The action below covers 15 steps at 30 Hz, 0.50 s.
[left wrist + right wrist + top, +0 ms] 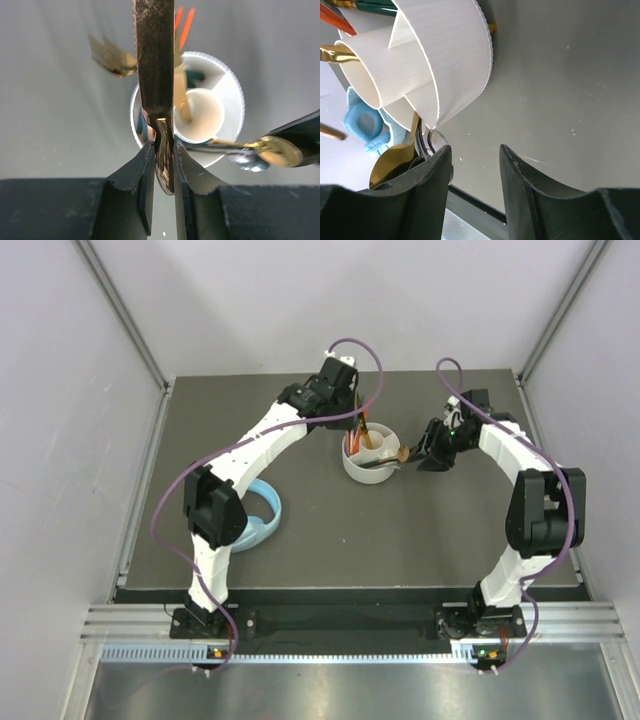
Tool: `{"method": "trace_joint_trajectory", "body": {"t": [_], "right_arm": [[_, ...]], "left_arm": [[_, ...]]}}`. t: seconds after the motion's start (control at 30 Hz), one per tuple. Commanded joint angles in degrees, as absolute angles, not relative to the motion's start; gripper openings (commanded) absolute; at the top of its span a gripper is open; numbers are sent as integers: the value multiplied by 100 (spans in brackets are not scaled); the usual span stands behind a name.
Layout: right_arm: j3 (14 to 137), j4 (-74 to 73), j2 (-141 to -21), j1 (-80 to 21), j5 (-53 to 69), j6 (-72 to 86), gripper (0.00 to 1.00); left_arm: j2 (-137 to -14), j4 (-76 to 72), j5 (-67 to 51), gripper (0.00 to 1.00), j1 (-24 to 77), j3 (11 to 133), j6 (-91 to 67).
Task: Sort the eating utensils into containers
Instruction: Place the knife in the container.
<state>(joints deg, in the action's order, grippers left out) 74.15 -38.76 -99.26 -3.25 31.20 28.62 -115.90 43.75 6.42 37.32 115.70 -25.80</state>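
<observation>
The round white divided holder (368, 462) stands mid-table. My left gripper (352, 418) hovers over its far rim; in the left wrist view my left gripper (164, 167) is shut on the handle of a dark bronze knife (154, 60), whose blade points away over the holder (227, 95). Orange chopsticks (183, 25) and a gold fork (114, 59) stick out of it. My right gripper (427, 454) is open beside the holder's right wall (455, 55). A gold spoon (395, 157) and a silver spoon (247, 161) lean out just outside its left finger (427, 180).
Light blue headphones (262, 515) lie left of the holder, near the left arm's elbow; they also show in the right wrist view (365, 125). Grey side walls and metal rails frame the dark mat (400, 540).
</observation>
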Motion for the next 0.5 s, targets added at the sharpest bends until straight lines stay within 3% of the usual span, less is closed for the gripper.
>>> {"method": "trace_joint_trajectory", "body": {"t": [0.0,0.47], "right_arm": [[7629,-3797,-10002,-404,3120,2900,44],[7234,-3902,-9976,-457,3164,2769,44]], "left_arm": [[-11435,4052,703,0,3840,12129,-2461],[-11908,3577,650,0,4333,12471,-2241]]}}
